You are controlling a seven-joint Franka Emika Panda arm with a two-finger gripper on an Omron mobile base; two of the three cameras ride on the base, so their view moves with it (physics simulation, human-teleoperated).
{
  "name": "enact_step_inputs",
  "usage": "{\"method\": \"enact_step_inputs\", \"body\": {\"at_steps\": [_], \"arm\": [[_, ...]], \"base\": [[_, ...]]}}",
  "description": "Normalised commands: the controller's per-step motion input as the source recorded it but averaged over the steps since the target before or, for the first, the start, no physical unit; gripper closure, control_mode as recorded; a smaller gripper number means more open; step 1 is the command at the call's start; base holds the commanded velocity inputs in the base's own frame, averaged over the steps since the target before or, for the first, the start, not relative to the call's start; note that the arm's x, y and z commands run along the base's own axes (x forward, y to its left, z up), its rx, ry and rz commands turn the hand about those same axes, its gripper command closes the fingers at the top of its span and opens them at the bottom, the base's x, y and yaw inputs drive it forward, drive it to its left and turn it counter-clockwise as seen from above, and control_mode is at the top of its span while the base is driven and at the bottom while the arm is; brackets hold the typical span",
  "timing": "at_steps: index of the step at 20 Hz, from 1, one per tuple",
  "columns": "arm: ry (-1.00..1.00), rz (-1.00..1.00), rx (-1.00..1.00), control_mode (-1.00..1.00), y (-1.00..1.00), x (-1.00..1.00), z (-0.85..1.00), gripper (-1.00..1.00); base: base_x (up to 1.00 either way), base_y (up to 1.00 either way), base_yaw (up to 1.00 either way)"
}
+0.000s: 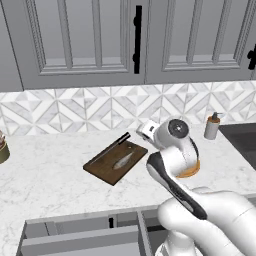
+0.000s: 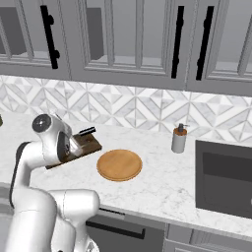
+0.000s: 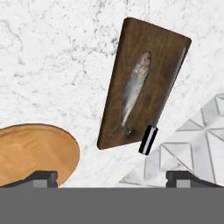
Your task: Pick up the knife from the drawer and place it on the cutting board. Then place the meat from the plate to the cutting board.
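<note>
The dark brown cutting board (image 1: 102,169) (image 3: 153,48) lies on the marble counter. On it rests the meat (image 1: 123,161) (image 3: 133,89), a greyish fish-like piece. The knife (image 1: 113,146) (image 3: 148,139) lies along the board's far edge, its black handle sticking out past the end. The orange-tan plate (image 2: 119,165) (image 3: 30,151) sits bare beside the board. My gripper (image 3: 113,178) hovers above the counter between plate and board, open, nothing between its fingertips. The grey drawer (image 1: 80,235) stands pulled out below the counter edge.
A soap dispenser (image 1: 212,126) (image 2: 179,139) stands near the tiled backsplash. A dark sunken area (image 2: 224,182) lies at the right of the counter. A small jar (image 1: 2,147) sits at the far left. Grey wall cabinets hang above.
</note>
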Motion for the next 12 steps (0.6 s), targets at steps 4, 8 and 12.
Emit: {"method": "enact_step_inputs", "body": {"at_steps": [4, 8, 12], "arm": [[-0.51, 0.00, 0.12, -1.00, -1.00, -1.00, 0.72, -1.00], [-0.52, 0.00, 0.12, -1.00, -1.00, -1.00, 0.77, -1.00], [-0.40, -0.08, 0.16, -1.00, -0.93, -0.98, 0.46, -1.00]], "base": [[0.00, 0.00, 0.00], [0.00, 0.00, 0.00], [0.00, 0.00, 0.00]]}}
